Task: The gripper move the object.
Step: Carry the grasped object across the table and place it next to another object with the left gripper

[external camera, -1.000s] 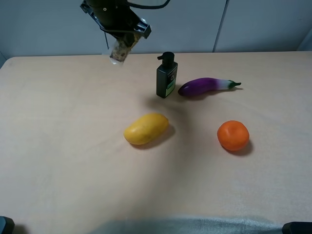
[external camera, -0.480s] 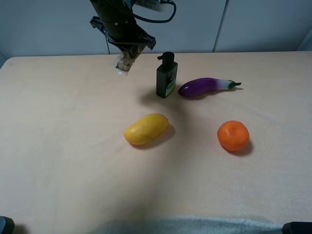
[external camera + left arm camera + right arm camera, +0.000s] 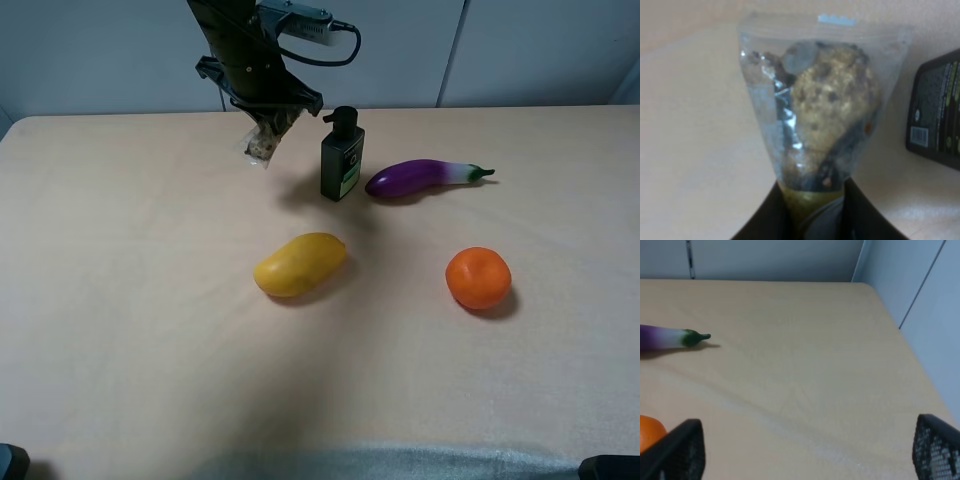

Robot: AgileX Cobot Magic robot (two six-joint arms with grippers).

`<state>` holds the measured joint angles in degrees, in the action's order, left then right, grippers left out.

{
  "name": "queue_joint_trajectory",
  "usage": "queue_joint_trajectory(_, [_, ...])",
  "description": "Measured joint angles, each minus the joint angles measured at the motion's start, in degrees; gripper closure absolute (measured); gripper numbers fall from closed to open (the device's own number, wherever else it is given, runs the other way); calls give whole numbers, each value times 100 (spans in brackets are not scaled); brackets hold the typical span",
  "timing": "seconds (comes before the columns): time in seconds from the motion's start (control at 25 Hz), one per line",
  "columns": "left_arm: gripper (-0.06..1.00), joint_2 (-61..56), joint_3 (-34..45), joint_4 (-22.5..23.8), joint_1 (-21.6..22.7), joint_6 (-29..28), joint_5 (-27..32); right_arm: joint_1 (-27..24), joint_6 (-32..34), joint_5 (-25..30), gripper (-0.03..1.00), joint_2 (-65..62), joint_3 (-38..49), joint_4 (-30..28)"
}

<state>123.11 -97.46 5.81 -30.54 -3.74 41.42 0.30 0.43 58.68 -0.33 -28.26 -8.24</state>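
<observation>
Left pincer: I logged it pinching one end of the packet | Packet: hung beside the pump bottle, not touching it, at the counter's far side; probably clear of the surface | Right pincer: fingers spread wide, gripping nothing.

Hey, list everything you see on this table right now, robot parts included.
packet: one, clear with gold-brown contents, hanging from the left pincer, left of the bottle
bottle: one, black, upright, far centre
eggplant: one, purple, lying right of the bottle
mango: one, yellow, centre
orange: one, orange, right of the mango
table: one, beige
left pincer: one, black, shut on the packet
right pincer: one, black, open, empty
</observation>
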Motion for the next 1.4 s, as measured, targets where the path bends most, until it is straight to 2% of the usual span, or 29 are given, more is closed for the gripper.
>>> queue_joint_trajectory(0.8, [70,647,-154,-75,0,0,-203,0,0,0,34,0,0,0])
queue_joint_trajectory(1.12, [70,698,-199,-392,0,23,-313,0,0,0,34,0,0,0])
queue_joint_trajectory(1.4, [70,727,-199,-420,0,91,-300,0,0,0,34,0,0,0])
